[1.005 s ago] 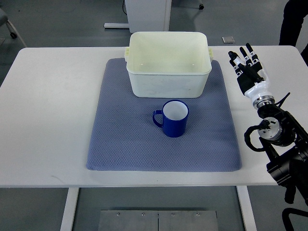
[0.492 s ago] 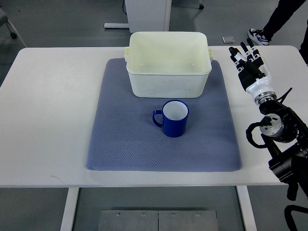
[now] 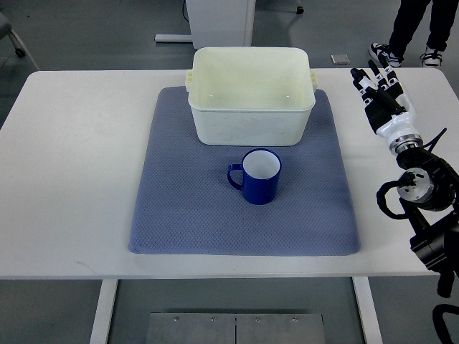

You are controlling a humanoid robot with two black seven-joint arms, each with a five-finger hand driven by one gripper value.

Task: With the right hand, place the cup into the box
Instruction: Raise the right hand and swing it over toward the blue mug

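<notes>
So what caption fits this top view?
Blue cup on a mat before an empty box; right hand open, far right.

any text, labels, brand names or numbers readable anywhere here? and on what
None can be read.
The blue cup, the cream box and the grey-blue mat show no print.
The white table is bare of marks.
The right hand shows black and white parts but no legible lettering.
A small grey plate on the floor is too small to read.
</notes>
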